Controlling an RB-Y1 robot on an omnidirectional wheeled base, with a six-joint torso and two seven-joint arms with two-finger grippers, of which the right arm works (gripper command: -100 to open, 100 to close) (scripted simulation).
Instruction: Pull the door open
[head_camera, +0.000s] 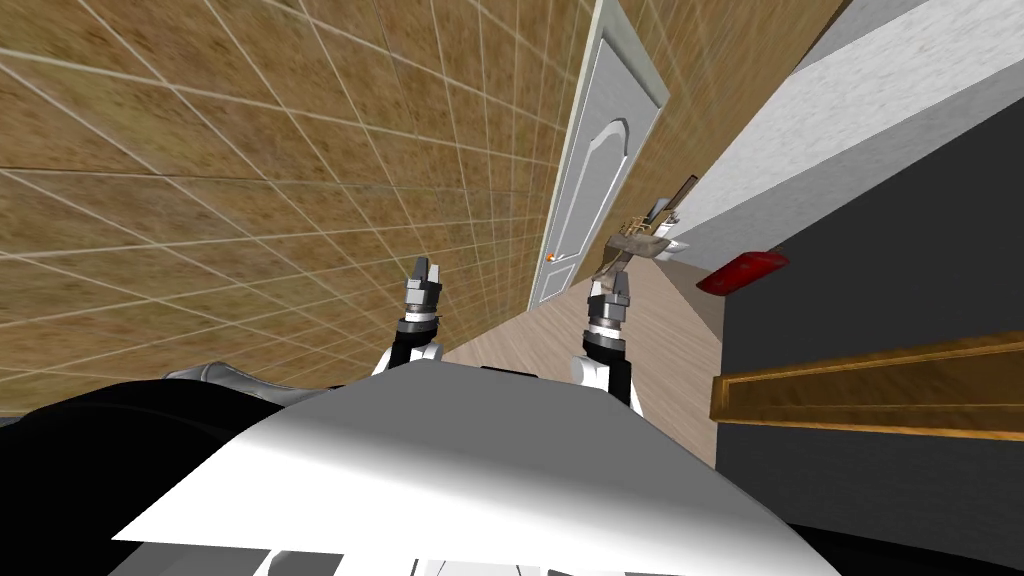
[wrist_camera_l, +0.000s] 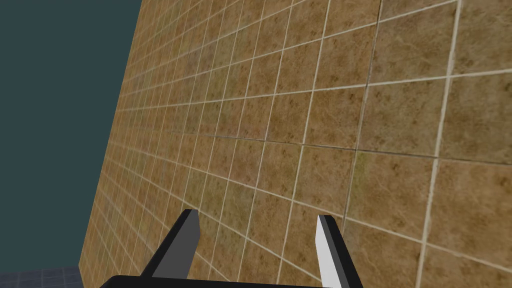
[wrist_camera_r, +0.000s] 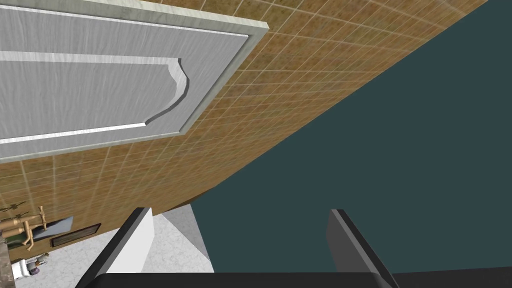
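Observation:
A light grey panelled door (head_camera: 600, 170) stands shut in the brown tiled wall, far ahead of me. A small orange knob (head_camera: 550, 258) sits low on its left edge. The same door (wrist_camera_r: 100, 80) fills the upper part of the right wrist view, well beyond the fingers. My right gripper (head_camera: 611, 283) is open and held in the air, short of the door. To its left, my left gripper (head_camera: 423, 272) is open too and faces the tiled wall (wrist_camera_l: 325, 125).
A dark cabinet (head_camera: 880, 300) with a wooden ledge (head_camera: 870, 385) stands close on my right, with a red object (head_camera: 742, 272) on it. A grey-brown table with tan objects on it and a white ledge (head_camera: 800, 120) lie beyond. A strip of wood floor (head_camera: 660, 330) leads to the door.

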